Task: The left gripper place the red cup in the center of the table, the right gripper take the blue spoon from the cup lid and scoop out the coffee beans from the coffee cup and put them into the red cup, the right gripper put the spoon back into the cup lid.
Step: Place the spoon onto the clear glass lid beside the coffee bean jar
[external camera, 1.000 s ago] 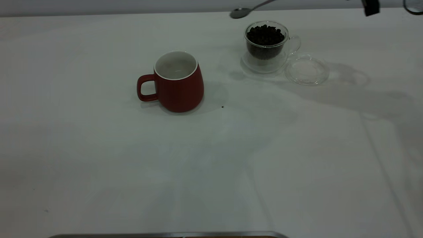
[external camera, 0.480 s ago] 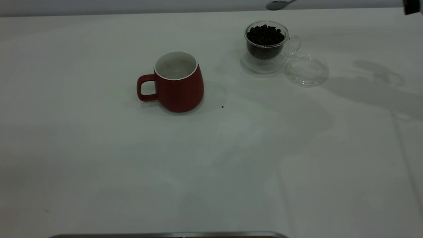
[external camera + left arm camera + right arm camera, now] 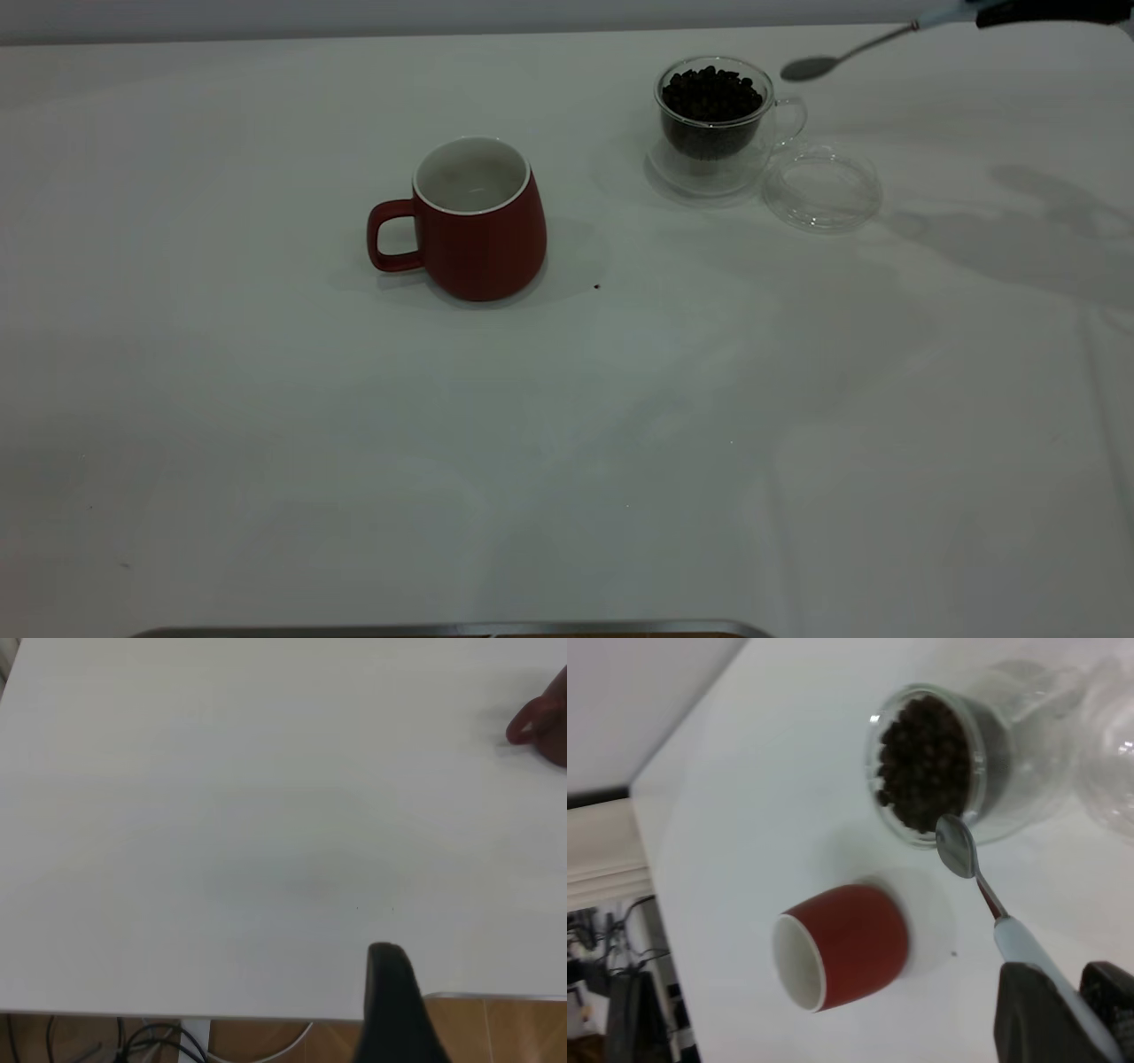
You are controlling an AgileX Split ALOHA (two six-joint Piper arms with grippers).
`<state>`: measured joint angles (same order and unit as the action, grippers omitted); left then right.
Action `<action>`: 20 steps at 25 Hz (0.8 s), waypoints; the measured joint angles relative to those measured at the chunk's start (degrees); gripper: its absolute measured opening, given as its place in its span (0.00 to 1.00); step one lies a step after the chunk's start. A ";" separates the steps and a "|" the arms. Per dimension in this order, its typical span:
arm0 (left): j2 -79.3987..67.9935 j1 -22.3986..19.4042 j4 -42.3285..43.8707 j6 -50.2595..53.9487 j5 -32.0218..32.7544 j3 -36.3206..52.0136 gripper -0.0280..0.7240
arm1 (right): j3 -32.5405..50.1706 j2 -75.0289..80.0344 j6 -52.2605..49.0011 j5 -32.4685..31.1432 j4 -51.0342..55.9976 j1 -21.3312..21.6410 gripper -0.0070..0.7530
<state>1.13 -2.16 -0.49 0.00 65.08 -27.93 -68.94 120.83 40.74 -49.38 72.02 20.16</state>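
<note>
White worktop (image 3: 266,443) fills nearly the whole exterior view, a pale wall strip running behind its far edge. I see the red cup (image 3: 474,221) standing upright near the middle of it, handle turned toward the left arm's side, its white inside showing no beans. Well to its right and farther back stands the coffee cup (image 3: 714,124), clear glass, upright, with the coffee beans (image 3: 711,93) heaped up to its rim. The cup lid (image 3: 822,189) lies flat just beside the coffee cup's base, on the side toward the right arm, with nothing on it.

My right hand (image 3: 1045,11) reaches in at the far right corner of the exterior view, only partly in frame, clamped on the pale handle of the blue spoon (image 3: 850,55). The spoon hangs in the air with its metal bowl held just off the coffee cup's rim on the handle side, and the bowl carries no beans. The right wrist view shows the same grip, black fingers (image 3: 1041,1014) closed around the handle and the spoon bowl at the rim of the glass, the red cup beyond it.

My left hand (image 3: 394,1001) hangs over bare worktop near its edge, away from everything; only one dark finger shows, but it stands wide open. The red cup's handle sits at the margin of that view.
</note>
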 joint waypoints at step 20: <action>0.00 0.00 0.00 0.00 0.00 0.00 0.75 | 0.00 2.30 -4.34 10.55 -2.04 -0.61 0.16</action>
<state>1.13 -2.16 -0.49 0.00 65.08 -27.93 -68.94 123.13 36.40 -38.82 69.98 19.55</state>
